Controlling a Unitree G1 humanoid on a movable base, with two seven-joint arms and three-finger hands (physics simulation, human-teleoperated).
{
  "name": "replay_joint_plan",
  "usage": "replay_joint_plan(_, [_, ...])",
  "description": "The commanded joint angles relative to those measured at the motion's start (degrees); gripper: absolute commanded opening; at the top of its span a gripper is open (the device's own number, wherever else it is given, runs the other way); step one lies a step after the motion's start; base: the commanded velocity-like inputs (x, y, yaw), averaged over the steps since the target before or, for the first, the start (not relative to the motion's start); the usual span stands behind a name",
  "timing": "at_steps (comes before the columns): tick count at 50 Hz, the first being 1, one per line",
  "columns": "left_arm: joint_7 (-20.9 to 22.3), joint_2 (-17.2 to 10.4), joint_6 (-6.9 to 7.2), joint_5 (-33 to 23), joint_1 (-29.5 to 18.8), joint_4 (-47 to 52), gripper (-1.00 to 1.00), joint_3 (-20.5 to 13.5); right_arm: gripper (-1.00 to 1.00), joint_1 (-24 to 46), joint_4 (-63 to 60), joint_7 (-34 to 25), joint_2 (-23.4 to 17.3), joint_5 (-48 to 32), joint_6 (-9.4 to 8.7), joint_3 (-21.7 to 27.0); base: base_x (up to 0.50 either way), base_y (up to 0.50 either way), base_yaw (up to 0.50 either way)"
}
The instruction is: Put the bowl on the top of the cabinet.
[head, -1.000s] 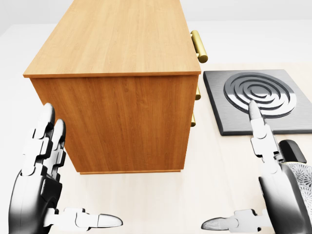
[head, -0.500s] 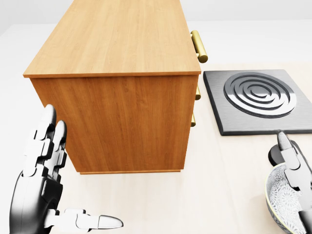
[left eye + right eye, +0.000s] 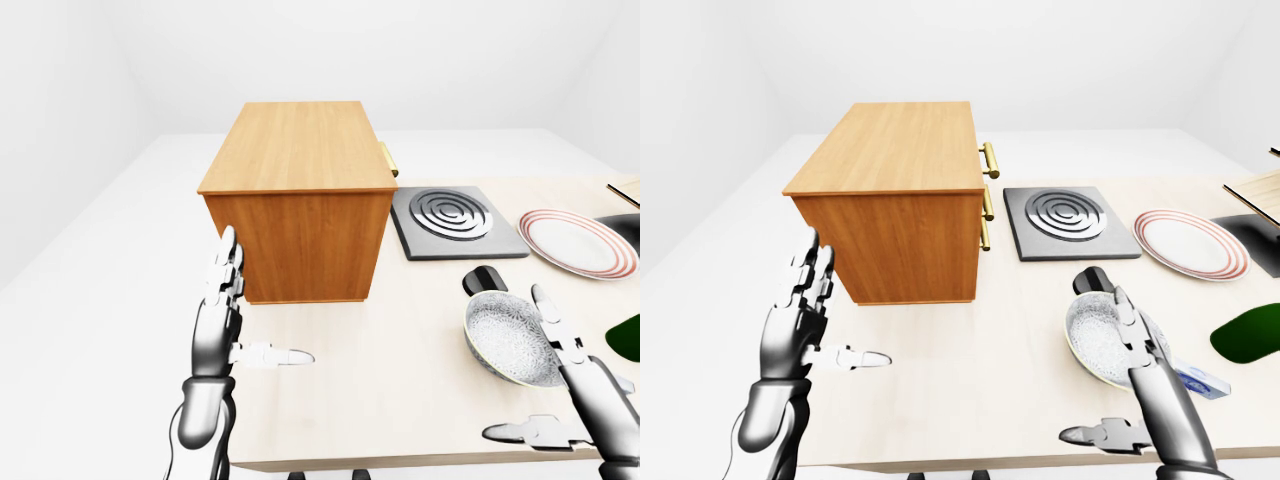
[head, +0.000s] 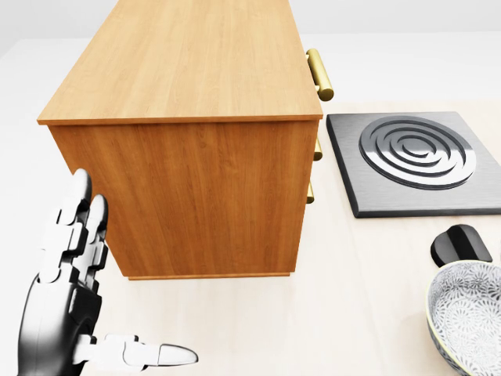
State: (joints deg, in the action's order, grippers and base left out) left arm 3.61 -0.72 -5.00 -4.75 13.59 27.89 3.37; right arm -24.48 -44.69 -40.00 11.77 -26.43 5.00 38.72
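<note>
The wooden cabinet [image 3: 295, 190] stands on the pale table, with brass handles [image 3: 989, 160] on its right side and a bare flat top [image 4: 188, 59]. A grey patterned bowl [image 3: 508, 338] rests on the table toward the lower right, also in the head view's bottom right corner [image 4: 470, 321]. My right hand [image 3: 1095, 365] is open beside it, fingers upright against the bowl's right rim and thumb spread out below; I cannot tell whether they touch. My left hand [image 3: 262, 300] is open and empty, just left of the cabinet's near lower corner.
A square grey burner plate [image 3: 455, 220] lies right of the cabinet. A small black object [image 3: 487, 280] sits just above the bowl. Farther right lie a red-rimmed plate [image 3: 575, 243], something green [image 3: 1250, 335] and a small blue item [image 3: 1200, 382]. The table edge [image 3: 400, 462] runs below my hands.
My right hand has moved down and to the right, out of the head view, uncovering the bowl and the black object. The left hand and the cabinet stay as they were.
</note>
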Motion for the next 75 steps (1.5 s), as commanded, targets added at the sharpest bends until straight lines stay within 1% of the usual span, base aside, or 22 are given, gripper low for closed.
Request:
replay_joint_plan(1, [0.0, 0.1, 0.0, -0.1, 0.3, 0.1, 1.0, 0.0, 1.0, 0.2, 5.5, 0.0, 0.4, -1.1, 0.0, 2.7, 0.0, 0.0, 0.0])
replay_joint_plan(7, [0.0, 0.1, 0.0, -0.1, 0.5, 0.5, 1.0, 0.1, 1.0, 0.3, 10.8, 0.0, 0.1, -6.7, 0.0, 1.8, 0.0, 0.0, 0.0])
replay_joint_plan(20, [0.2, 0.0, 0.0, 0.0, 0.7, 0.5, 1.0, 0.2, 1.0, -0.2, 19.0, 0.0, -3.0, -15.9, 0.0, 0.2, 0.0, 0.0, 0.0])
replay_joint_plan(22, [0.2, 0.0, 0.0, -0.1, 0.7, 0.4, 1.0, 0.2, 1.0, -0.1, 19.7, 1.1, -3.5, -17.0, 0.0, -0.1, 0.0, 0.0, 0.0])
replay_joint_plan(28, [0.1, 0.0, 0.0, -0.2, 0.5, 0.0, 1.0, 0.3, 1.0, 0.1, 21.1, 3.6, -4.9, -19.2, 0.0, -0.9, 0.0, 0.0, 0.0])
replay_joint_plan(34, [0.1, 0.0, 0.0, -0.2, 0.5, -0.1, 1.0, 0.3, 1.0, 0.1, 21.4, 4.3, -5.9, -19.6, 0.0, -1.4, 0.0, 0.0, 0.0])
replay_joint_plan(43, [0.1, 0.0, 0.0, -0.2, 0.5, 0.0, 1.0, 0.3, 1.0, 1.8, 22.7, 5.9, -8.8, -21.6, 0.0, -2.4, 0.0, 0.0, 0.0])
replay_joint_plan(50, [0.1, 0.0, 0.0, -0.3, 0.5, -0.3, 1.0, 0.4, 1.0, 3.3, 25.3, 8.7, -11.4, -24.7, 0.0, -4.2, 0.0, 0.0, 0.0])
replay_joint_plan(64, [0.0, 0.0, 0.0, -0.4, 0.5, -0.6, 1.0, 0.4, 1.0, 4.2, 29.1, 13.9, -14.7, -30.4, 0.0, -9.2, 0.0, 0.0, 0.0])
replay_joint_plan(69, [0.0, 0.0, 0.0, -0.4, 0.1, -0.7, 1.0, 0.3, 1.0, 5.0, 32.6, 17.5, -16.3, -33.6, 0.0, -11.6, 0.0, 0.0, 0.0])
replay_joint_plan(75, [0.1, 0.0, 0.0, -0.4, 0.1, -0.7, 1.0, 0.3, 1.0, 4.8, 32.5, 18.0, -16.8, -33.5, 0.0, -12.2, 0.0, 0.0, 0.0])
